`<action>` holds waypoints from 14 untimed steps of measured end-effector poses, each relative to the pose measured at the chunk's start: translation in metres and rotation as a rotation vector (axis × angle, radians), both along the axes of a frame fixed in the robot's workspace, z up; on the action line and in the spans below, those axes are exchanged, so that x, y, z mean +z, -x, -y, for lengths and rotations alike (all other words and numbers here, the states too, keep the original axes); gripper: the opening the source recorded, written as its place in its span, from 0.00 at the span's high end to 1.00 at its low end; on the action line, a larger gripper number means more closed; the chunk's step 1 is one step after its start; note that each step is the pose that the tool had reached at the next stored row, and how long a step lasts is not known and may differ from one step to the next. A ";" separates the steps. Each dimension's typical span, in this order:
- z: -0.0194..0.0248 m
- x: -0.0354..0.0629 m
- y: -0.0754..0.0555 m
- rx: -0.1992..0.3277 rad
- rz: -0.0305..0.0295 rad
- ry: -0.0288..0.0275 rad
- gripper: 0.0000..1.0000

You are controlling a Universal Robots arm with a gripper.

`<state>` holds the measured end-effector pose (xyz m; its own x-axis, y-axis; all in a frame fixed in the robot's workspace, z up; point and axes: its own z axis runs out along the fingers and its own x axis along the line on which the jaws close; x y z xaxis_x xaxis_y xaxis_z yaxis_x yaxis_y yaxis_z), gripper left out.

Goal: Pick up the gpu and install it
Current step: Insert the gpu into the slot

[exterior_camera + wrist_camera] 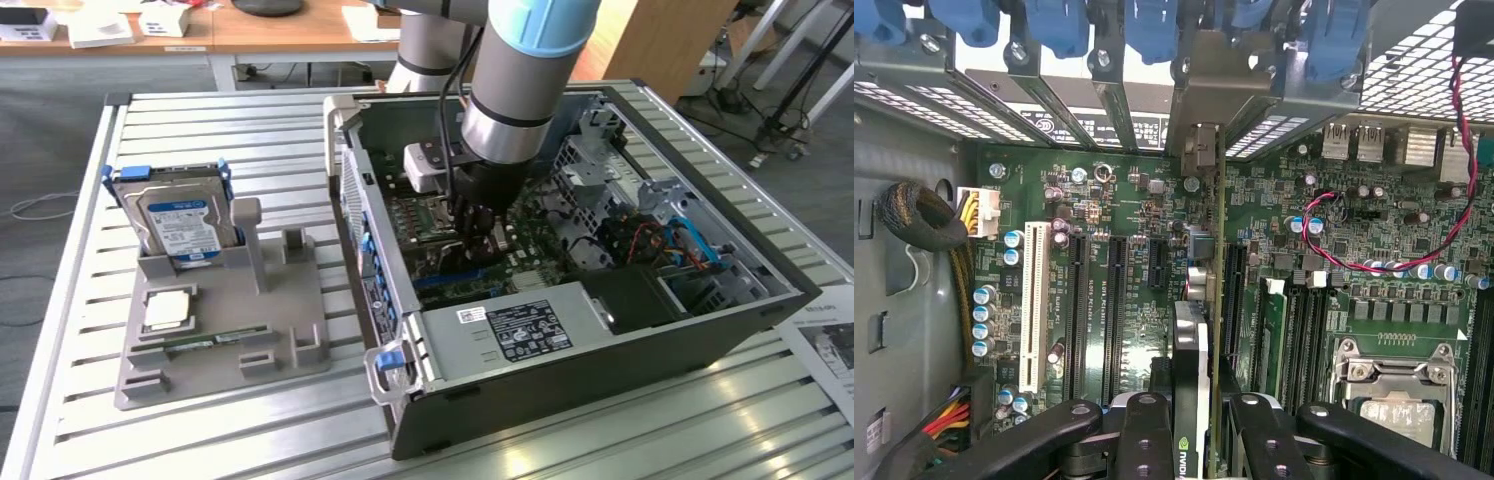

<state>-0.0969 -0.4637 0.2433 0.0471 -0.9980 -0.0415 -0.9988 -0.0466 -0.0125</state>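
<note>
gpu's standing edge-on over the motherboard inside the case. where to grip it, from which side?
Its free long edge, pinched across the two flat faces, coming straight toward the motherboard. The gpu stands on edge, thin, its metal bracket at the rear slots of the case, so only that edge is open. The gripper holds it that way, one finger per face.

Near end of gpu (1191, 345) past picture edge

Slatted table (200, 430) carries open computer case (601, 370) and gray rack (220, 335).

A lab — slatted aluminium bench (240, 420), opened computer tower (574, 370), desks (267, 35).
</note>
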 end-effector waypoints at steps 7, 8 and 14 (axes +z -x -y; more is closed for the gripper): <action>0.0000 0.0000 0.000 0.000 0.0000 0.0001 0.73; 0.0001 0.0000 0.000 0.000 0.0000 0.0001 0.73; 0.0002 -0.0001 0.000 0.000 -0.0001 0.0006 0.73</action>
